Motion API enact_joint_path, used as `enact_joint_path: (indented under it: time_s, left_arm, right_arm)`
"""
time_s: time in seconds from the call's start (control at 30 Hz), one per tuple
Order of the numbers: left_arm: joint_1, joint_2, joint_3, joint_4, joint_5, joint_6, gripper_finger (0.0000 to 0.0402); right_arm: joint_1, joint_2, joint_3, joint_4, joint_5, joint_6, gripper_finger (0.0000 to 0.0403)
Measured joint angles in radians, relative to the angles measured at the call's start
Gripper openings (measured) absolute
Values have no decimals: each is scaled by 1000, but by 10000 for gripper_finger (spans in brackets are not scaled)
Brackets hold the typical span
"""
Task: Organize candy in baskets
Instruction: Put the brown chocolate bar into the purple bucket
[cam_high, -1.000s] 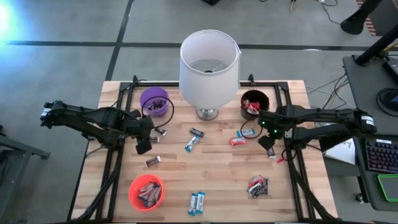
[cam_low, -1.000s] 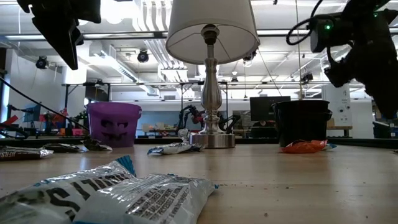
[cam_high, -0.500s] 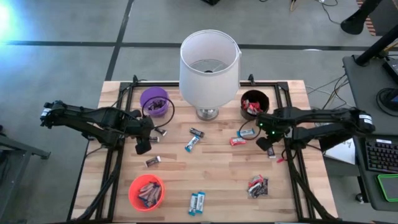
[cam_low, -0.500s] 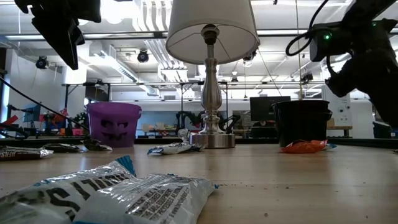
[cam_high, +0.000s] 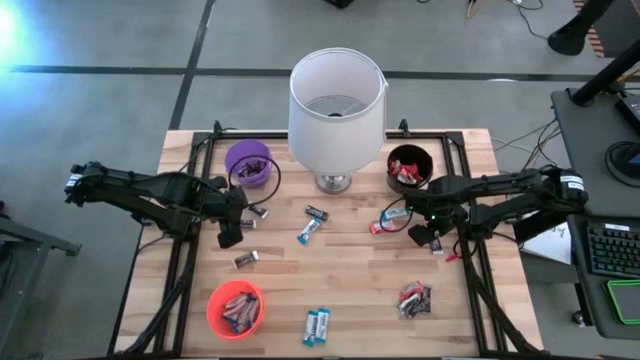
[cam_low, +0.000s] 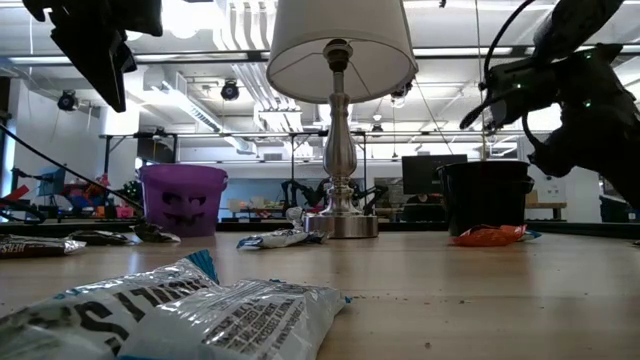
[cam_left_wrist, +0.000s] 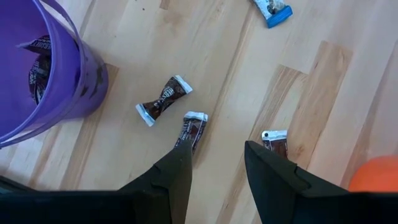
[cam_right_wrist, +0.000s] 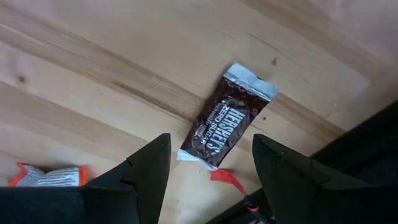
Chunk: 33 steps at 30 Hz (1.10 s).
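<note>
Wooden table (cam_high: 340, 275), carrying a white lampshade (cam_high: 337, 98) at far centre. No part in the sorting.

Three baskets: purple basket (cam_high: 247, 162) far left, dark bars inside; black basket (cam_high: 408, 165) far right, red bars inside; orange-red basket (cam_high: 235, 307) near left, dark bars inside.

Right gripper (cam_right_wrist: 208, 163): held over the right edge of the table, fingers (cam_right_wrist: 144, 171) partly open and empty. Nothing touched.

Left gripper (cam_left_wrist: 214, 165): poised left of centre, just near of the purple basket, fingers (cam_left_wrist: 178, 174) parted and empty.

Loose candy scattered across the table: blue-and-white bars (cam_high: 317, 325) at near centre, a mixed heap (cam_high: 413, 298) near right, a red bar (cam_high: 381, 227) and single bars mid-table.

Dark bar (cam_right_wrist: 226, 123), flat on the wood, directly between the right fingers and below them, lying aslant to the gap. Judged light, slightly squashy, with a slick, crinkly foil wrapper. Best pinched across the narrow middle of the body, not by the crimped ends, which likely fold and slip.

Two dark bars (cam_left_wrist: 194, 127) under the left fingers, one by each fingertip, neither centred in the gap.
</note>
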Motion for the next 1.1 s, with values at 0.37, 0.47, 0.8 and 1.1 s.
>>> enact_joint_path:
  time_s: [0.37,0.47,0.8,1.1]
  left_arm:
    - [0,0,0,0,1,10,130]
    - [0,0,0,0,1,10,130]
    - [0,0,0,0,1,10,130]
    - [0,0,0,0,1,10,130]
  right_arm:
    - [4,60,0,4,1,54,217]
    - [4,72,0,5,0,55,217]
    - [4,130,0,9,-25,66,217]
    - [4,220,0,55,-29,55,217]
